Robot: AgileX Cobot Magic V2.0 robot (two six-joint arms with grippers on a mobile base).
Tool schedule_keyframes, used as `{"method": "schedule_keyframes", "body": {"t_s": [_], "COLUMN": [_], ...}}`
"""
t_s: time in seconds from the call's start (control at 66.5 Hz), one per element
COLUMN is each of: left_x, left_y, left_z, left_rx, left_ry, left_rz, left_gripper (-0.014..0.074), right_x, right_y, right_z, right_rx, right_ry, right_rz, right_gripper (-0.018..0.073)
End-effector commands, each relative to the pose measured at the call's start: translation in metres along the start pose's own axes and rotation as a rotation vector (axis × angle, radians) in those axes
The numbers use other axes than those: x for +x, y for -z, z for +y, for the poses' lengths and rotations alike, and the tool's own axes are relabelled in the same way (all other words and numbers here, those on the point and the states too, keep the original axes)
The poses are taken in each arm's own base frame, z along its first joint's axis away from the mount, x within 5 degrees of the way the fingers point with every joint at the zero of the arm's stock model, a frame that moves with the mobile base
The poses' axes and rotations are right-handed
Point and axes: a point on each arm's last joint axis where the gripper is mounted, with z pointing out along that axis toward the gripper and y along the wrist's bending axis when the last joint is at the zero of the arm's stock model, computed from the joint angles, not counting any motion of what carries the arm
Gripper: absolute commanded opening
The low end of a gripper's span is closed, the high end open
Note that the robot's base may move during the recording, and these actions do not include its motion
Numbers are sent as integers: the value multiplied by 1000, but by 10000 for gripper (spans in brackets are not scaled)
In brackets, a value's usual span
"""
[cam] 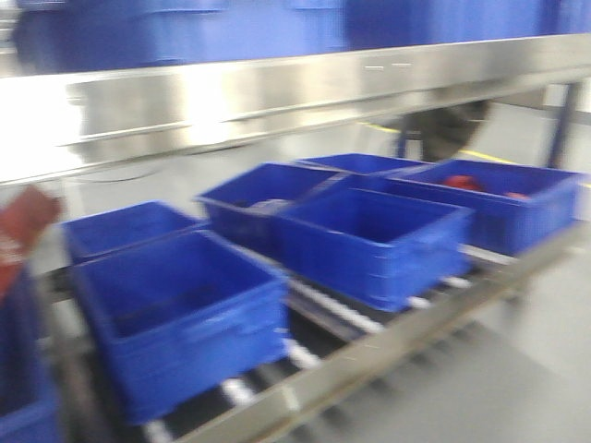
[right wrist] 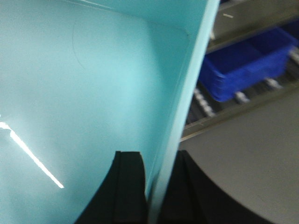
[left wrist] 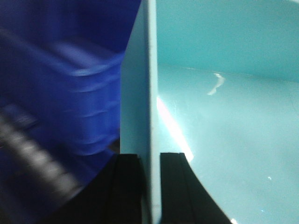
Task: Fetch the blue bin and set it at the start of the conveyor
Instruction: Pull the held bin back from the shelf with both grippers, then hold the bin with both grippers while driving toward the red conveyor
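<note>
The blue bin (left wrist: 224, 121) is a pale turquoise tub that fills the left wrist view, and its inside (right wrist: 84, 93) fills the right wrist view. My left gripper (left wrist: 150, 161) is shut on its left wall, one black finger on each side of the rim. On the opposite wall my right gripper (right wrist: 159, 161) is shut the same way, one finger inside and one outside. The tub and both grippers are out of the front view. The conveyor start is out of view.
Several dark royal-blue ribbed bins (cam: 369, 240) sit on a roller rack (cam: 369, 346) below a shiny steel rail (cam: 277, 92). One dark bin (left wrist: 70, 93) is close beside the tub's left wall. Another (right wrist: 247, 63) lies on rollers to the right. Grey floor (right wrist: 252, 154) lies beyond.
</note>
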Motion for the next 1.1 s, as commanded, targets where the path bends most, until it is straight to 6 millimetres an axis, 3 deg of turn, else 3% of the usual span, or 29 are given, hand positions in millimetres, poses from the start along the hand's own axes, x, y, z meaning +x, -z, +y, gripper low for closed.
{"method": "schedule_keyframes", "body": {"t_s": [0.0, 1.083], "left_x": [-11, -11], "left_y": [8, 8], "left_z": [-2, -2], "left_rx": [19, 19], "left_ry": [28, 28], "left_rz": [-92, -92], "left_gripper": [-111, -111], "right_x": [-3, -3], "right_y": [6, 6], "right_z": [-3, -3], "right_rx": [21, 21], "right_ry": [32, 32], "right_rz": [-29, -31], "right_gripper": [-153, -153]}}
